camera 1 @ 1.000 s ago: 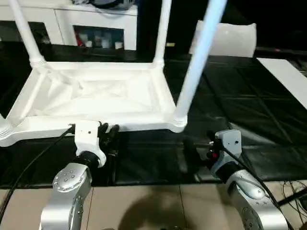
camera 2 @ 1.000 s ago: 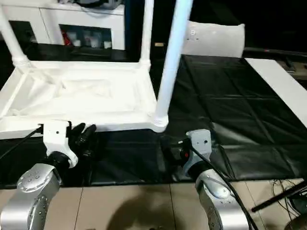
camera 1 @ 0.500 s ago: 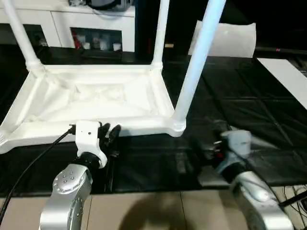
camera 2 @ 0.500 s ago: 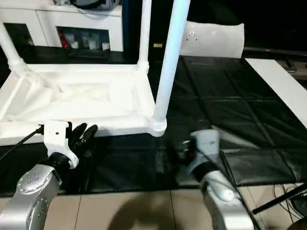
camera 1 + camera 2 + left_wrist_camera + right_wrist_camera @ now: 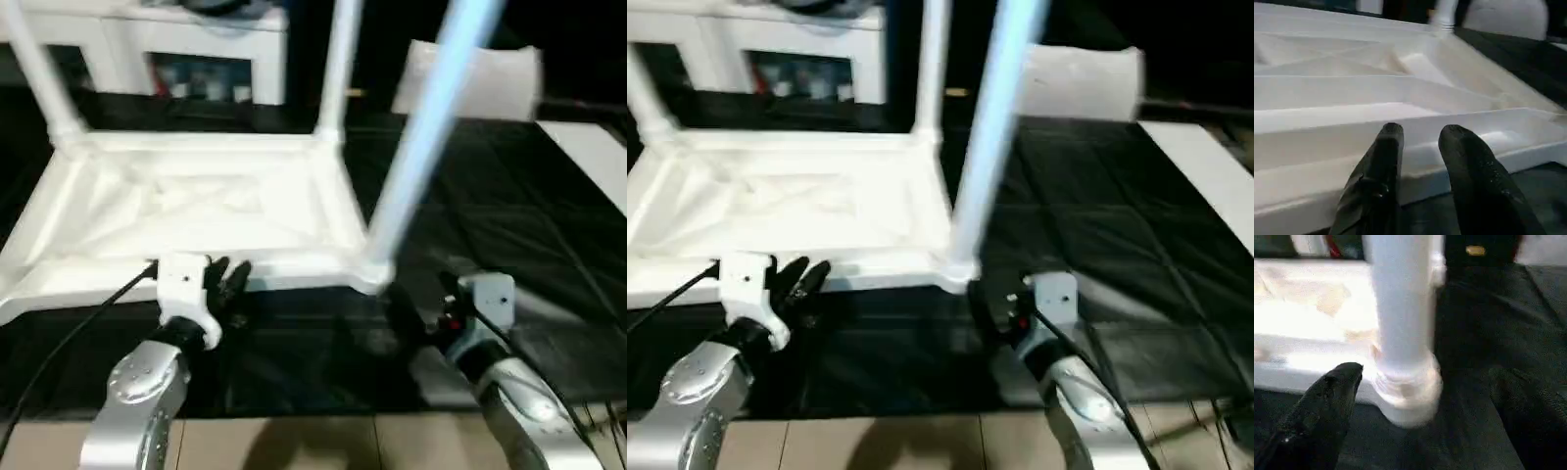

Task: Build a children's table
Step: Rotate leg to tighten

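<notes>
The white tabletop [image 5: 196, 206] lies upside down on the black mat, ribbed underside up. Three legs show standing in its corner sockets: the near right leg [image 5: 421, 157], the far right leg [image 5: 338, 69] and the far left leg [image 5: 44, 78]. My left gripper [image 5: 227, 277] is open at the tabletop's front rim [image 5: 1327, 161], its fingers [image 5: 1386, 147] just short of the rim and holding nothing. My right gripper [image 5: 1427, 374] is open wide and faces the near right corner socket [image 5: 1408, 387]. The leg [image 5: 1400, 298] rises beyond the gap, untouched.
A white cabinet [image 5: 196, 49] with dark compartments stands behind the tabletop. A white pillow-like slab [image 5: 470, 78] sits at the back right, and a flat white board [image 5: 593, 157] lies at the right edge. The black mat [image 5: 509, 215] ends at a tan floor [image 5: 313, 446] near me.
The camera has shifted. My right gripper has moved and now sits closer to the near right corner socket. The left gripper stays at the front rim.
</notes>
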Motion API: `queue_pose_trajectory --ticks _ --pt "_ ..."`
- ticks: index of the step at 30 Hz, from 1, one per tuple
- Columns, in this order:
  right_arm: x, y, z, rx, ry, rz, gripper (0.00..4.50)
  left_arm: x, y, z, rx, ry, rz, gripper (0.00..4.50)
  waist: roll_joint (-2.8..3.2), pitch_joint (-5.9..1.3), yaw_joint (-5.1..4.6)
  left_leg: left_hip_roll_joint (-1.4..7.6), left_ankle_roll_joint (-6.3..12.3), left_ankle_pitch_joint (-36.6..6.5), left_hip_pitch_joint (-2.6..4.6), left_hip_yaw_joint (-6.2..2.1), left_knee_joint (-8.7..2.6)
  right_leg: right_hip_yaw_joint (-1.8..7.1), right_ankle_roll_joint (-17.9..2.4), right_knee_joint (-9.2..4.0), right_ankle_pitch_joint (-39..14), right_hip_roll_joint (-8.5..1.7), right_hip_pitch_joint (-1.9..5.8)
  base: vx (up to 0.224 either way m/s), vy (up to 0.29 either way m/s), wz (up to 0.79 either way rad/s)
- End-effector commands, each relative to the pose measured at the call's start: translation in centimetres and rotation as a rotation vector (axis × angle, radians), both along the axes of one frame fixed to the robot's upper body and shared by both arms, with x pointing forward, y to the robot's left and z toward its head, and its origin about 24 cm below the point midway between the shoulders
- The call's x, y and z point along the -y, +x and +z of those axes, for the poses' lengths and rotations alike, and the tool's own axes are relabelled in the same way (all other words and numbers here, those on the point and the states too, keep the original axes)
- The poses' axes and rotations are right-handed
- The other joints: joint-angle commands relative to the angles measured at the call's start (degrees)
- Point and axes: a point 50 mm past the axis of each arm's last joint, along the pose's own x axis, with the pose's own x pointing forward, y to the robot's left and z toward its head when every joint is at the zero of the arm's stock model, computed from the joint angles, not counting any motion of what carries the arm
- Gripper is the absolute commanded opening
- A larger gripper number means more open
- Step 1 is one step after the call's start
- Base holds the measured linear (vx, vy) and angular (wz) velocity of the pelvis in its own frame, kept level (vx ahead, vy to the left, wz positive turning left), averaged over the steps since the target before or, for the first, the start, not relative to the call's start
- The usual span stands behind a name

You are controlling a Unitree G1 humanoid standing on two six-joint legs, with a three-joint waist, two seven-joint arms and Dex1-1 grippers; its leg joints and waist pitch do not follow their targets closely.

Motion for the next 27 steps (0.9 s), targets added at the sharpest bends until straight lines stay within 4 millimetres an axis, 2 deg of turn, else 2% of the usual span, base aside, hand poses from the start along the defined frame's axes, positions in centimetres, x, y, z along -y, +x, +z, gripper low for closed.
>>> queue_pose_trajectory --ticks 1,2,3,4,5,6,7,8,9,10,11,12,13,14,15,16,17,18,19,20,21,22,23,24,25,26,27 --pt "1.2 -0.2 0.3 0.019 -0.041 -0.042 4.50 1.1 0.1 0.5 0.027 -0.025 -0.047 1.53 1.12 -1.80 -1.65 9.70 22.83 10.1 6.49 -5.51 -6.94 4.41 -3.0 1.49 -2.4 -3.64 -5.74 0.083 -0.044 0.10" --pt "1.3 -0.2 0.3 0.020 -0.042 -0.044 4.50 1.1 0.1 0.4 0.028 -0.023 -0.051 1.53 0.46 -1.44 -1.91 7.53 22.07 8.6 5.11 -4.00 -6.52 5.69 -4.7 -0.34 -0.4 -4.36 -4.64 0.055 -0.050 0.09" --pt "1.4 -0.3 0.3 0.023 -0.039 -0.048 4.50 1.2 0.1 0.4 0.028 -0.020 -0.061 1.53 -1.33 -1.64 -0.42 0.54 18.25 4.4 0.17 1.05 -2.82 9.72 -8.9 -5.02 -1.9 -5.76 1.62 0.055 -0.050 0.09" --pt "1.4 -0.4 0.2 0.026 -0.036 -0.052 4.50 1.2 0.1 0.4 0.027 -0.019 -0.072 1.53 -0.92 -1.67 1.96 -0.58 13.04 2.2 -4.89 0.65 3.74 16.06 -14.5 -9.11 -11.0 -11.78 8.00 0.000 0.000 0.00" --pt "1.4 -0.4 0.2 0.027 -0.036 -0.051 4.50 1.2 0.1 0.4 0.026 -0.019 -0.074 1.53 -1.37 -1.96 2.36 0.39 9.13 2.4 -6.06 0.15 5.54 16.43 -16.5 -9.40 -13.7 -12.46 8.62 0.000 0.000 0.00" --pt "1.4 -0.5 0.2 0.028 -0.039 -0.048 4.50 1.2 0.1 0.3 0.023 -0.017 -0.081 1.53 -1.59 -1.43 2.68 0.96 3.79 4.8 -7.07 -0.07 5.82 13.83 -17.3 -8.93 -15.0 -10.38 7.89 0.000 0.000 0.00" --pt "1.4 -0.6 0.1 0.026 -0.040 -0.045 4.50 1.2 0.1 0.3 0.022 -0.016 -0.083 1.53 -0.84 -0.98 2.61 1.12 2.41 7.7 -6.49 0.59 3.22 10.76 -16.6 -9.17 -16.9 -7.73 6.49 0.000 0.000 0.00" --pt "1.4 -0.7 0.0 0.020 -0.031 -0.045 4.50 1.2 0.1 0.3 0.022 -0.014 -0.085 1.53 0.41 -0.80 1.61 1.10 -0.85 5.1 -2.50 1.63 0.98 12.21 -14.9 -9.49 -21.2 -3.25 3.53 0.037 0.035 -0.41" --pt "1.4 -0.7 0.0 0.017 -0.020 -0.051 4.50 1.2 0.1 0.3 0.022 -0.014 -0.085 1.53 2.61 -1.04 1.61 3.44 -5.11 2.4 -0.69 2.03 -3.89 9.49 -9.3 -8.39 -22.2 -0.79 3.76 0.037 0.035 -0.41" --pt "1.3 -0.8 0.1 0.024 -0.006 -0.050 4.50 1.2 0.1 0.3 0.022 -0.013 -0.085 1.53 2.72 -0.06 -0.23 9.24 -5.83 -12.2 2.82 -1.34 -8.92 7.53 -4.2 -2.64 -19.2 1.70 -0.67 0.073 0.058 -0.64" --pt "1.3 -0.8 0.1 0.029 0.001 -0.049 4.50 1.1 0.1 0.3 0.022 -0.012 -0.085 1.53 2.35 -0.38 0.10 11.63 -5.57 -19.0 4.65 -2.05 -9.80 7.38 -3.0 -0.32 -16.9 0.30 -1.66 0.089 0.005 -0.50" --pt "1.3 -0.8 0.3 0.044 -0.004 -0.043 4.50 1.1 0.1 0.2 0.022 -0.012 -0.085 1.53 1.38 -1.55 -0.24 11.14 1.41 -20.3 3.47 -4.61 -10.97 6.31 -1.1 1.90 -6.8 -1.42 -0.29 0.089 0.005 -0.50" --pt "1.3 -0.9 0.4 0.049 -0.006 -0.041 4.50 1.1 0.1 0.3 0.034 -0.021 -0.084 1.53 2.03 -1.97 -1.11 7.49 9.15 -13.2 2.96 -1.90 -8.20 7.00 -2.6 -1.74 1.6 -2.93 -0.55 0.082 -0.029 -0.19" --pt "1.3 -0.9 0.4 0.050 -0.009 -0.040 4.50 1.1 0.1 0.3 0.042 -0.027 -0.083 1.53 1.01 -2.35 -0.83 4.87 10.77 -7.3 0.04 0.69 -5.81 8.77 -5.1 -3.73 7.3 -4.36 1.91 0.142 -0.039 0.05" --pt "1.3 -0.9 0.4 0.053 -0.009 -0.040 4.50 1.1 0.0 0.3 0.041 -0.028 -0.086 1.53 -0.77 -3.22 0.76 0.43 11.10 5.1 -6.99 2.53 -1.33 11.96 -5.6 -5.17 18.3 -5.06 8.00 0.142 -0.039 0.05" --pt "1.3 -0.8 0.4 0.056 -0.007 -0.041 4.50 1.1 0.0 0.3 0.036 -0.025 -0.090 1.53 -0.14 -4.44 1.19 1.85 8.03 15.3 -8.62 1.19 -1.16 12.21 -6.1 -2.70 34.2 -5.94 9.04 0.139 -0.018 -0.03" --pt "1.3 -0.8 0.5 0.061 -0.002 -0.039 4.50 1.1 0.0 0.2 0.030 -0.025 -0.095 1.71 -0.56 -4.68 0.99 0.97 6.49 20.5 -8.75 1.38 -1.86 10.67 -4.7 -0.83 44.9 -2.98 9.15 0.083 0.007 0.02" --pt "1.3 -0.6 0.6 0.078 0.001 -0.034 4.50 1.1 0.1 0.3 0.033 -0.050 -0.119 1.71 0.08 -4.21 1.12 0.86 4.36 27.9 -6.44 1.13 -2.13 9.02 -1.3 0.69 57.9 -0.17 7.15 0.083 0.007 0.02" --pt "1.4 -0.6 0.7 0.086 -0.004 -0.032 4.50 1.1 0.1 0.5 0.039 -0.064 -0.133 1.81 0.62 -4.34 1.17 1.59 3.47 32.6 -4.49 0.84 -1.48 8.68 1.1 1.20 61.6 0.07 5.50 0.068 -0.004 0.09" --pt "1.4 -0.5 0.7 0.098 -0.022 -0.024 4.50 1.1 0.1 0.7 0.052 -0.080 -0.155 1.81 0.51 -4.37 1.13 1.70 3.06 33.4 -4.46 0.77 -1.51 8.60 2.3 1.26 61.5 0.20 5.50 0.000 0.000 0.00" --pt "1.3 -0.4 0.7 0.098 -0.022 -0.008 4.50 1.1 0.1 0.8 0.061 -0.069 -0.181 1.90 0.81 -4.07 1.54 2.25 1.86 31.4 -4.27 0.68 -1.94 8.44 3.9 0.72 58.2 -0.45 4.84 0.000 0.000 0.00" --pt "1.3 -0.4 0.6 0.094 -0.014 0.002 4.50 1.0 0.2 0.8 0.059 -0.038 -0.198 1.97 0.70 -3.52 1.59 3.09 0.56 25.3 -3.94 0.47 -3.08 8.46 4.4 -0.31 50.7 -1.54 4.12 0.000 0.000 0.00" --pt "1.3 -0.3 0.5 0.090 -0.016 0.003 4.50 1.0 0.4 0.7 0.054 -0.007 -0.214 2.08 0.86 -3.32 1.77 3.59 -0.17 21.3 -3.48 0.45 -3.49 8.56 3.9 -0.89 45.9 -2.10 3.66 0.000 0.000 0.00" --pt "1.3 -0.3 0.5 0.082 0.015 0.000 4.50 0.9 0.6 0.6 0.044 0.000 -0.233 2.18 0.82 -3.03 1.78 4.40 -1.26 15.2 -3.07 0.03 -4.58 8.48 2.4 -1.73 36.5 -2.65 3.53 0.000 0.000 0.00" --pt "1.3 -0.2 0.5 0.084 0.007 0.005 4.50 0.9 0.8 0.6 0.045 0.005 -0.251 2.24 1.06 -2.83 1.85 5.06 -1.79 10.2 -2.71 -0.16 -5.22 8.56 0.1 -2.41 28.3 -3.18 3.10 -0.054 0.018 -0.02" --pt "1.4 0.0 0.5 0.088 -0.004 0.004 4.50 1.0 1.1 0.7 0.039 -0.016 -0.266 2.26 0.94 -2.49 1.77 5.25 -1.99 7.3 -2.66 -0.19 -5.58 8.59 -1.1 -2.82 23.8 -3.36 2.82 -0.083 0.027 -0.03" --pt "1.4 0.1 0.5 0.093 -0.008 0.004 4.50 1.0 1.6 0.9 0.056 -0.005 -0.273 2.31 1.19 -1.96 1.78 5.36 -2.63 1.0 -2.51 -0.05 -6.19 8.71 -3.7 -3.50 13.7 -3.65 2.46 -0.083 0.027 -0.03"
